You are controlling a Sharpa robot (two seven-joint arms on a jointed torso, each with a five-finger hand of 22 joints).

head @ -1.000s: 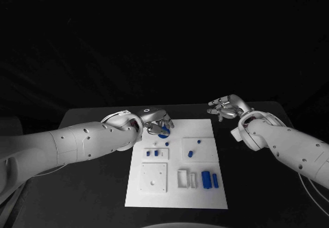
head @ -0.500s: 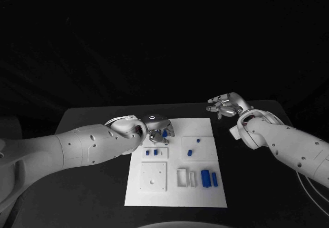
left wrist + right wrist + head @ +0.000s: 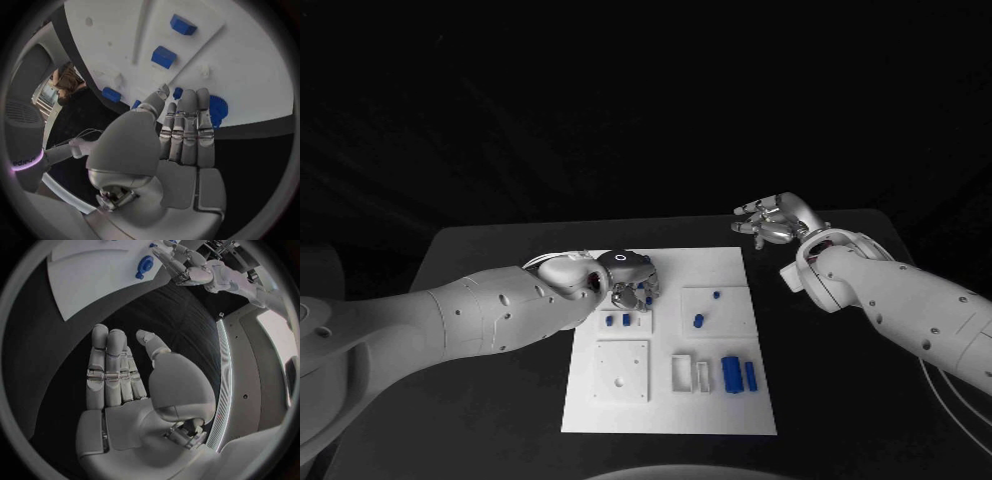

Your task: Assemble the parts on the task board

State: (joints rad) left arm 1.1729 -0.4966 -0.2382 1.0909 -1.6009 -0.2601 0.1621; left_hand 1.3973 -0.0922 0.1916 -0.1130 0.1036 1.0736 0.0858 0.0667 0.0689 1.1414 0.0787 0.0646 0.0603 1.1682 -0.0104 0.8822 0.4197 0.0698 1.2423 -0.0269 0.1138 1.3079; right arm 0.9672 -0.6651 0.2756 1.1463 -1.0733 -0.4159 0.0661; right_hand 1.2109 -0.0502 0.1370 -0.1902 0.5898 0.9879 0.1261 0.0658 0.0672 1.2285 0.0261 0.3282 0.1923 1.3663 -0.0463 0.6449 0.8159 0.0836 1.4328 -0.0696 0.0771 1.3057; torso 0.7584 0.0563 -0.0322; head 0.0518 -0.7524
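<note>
The white task board (image 3: 672, 415) lies mid-table. My left hand (image 3: 629, 284) hovers over its far left corner with fingers straight and together, holding nothing. A round blue part (image 3: 217, 108) lies on the board (image 3: 244, 55) just beside those fingertips (image 3: 187, 102); the right wrist view shows the same round part (image 3: 144, 264) apart from the left hand (image 3: 190, 271). Small blue parts (image 3: 622, 320) sit in a recess below the hand, others (image 3: 700, 322) to the right, and two long ones (image 3: 741, 378) near the front. My right hand (image 3: 773, 221) hangs open beyond the board's far right corner.
A white square plate with holes (image 3: 623, 372) and a small white frame (image 3: 687, 375) stand on the board's near half. Black table (image 3: 488, 400) surrounds the board on both sides. A person stands at the edge of the left wrist view, away from the parts.
My left hand has come nearer along the board's left side, from the far edge to just above the small recess, and its fingers have barely changed. The right hand has barely moved.
</note>
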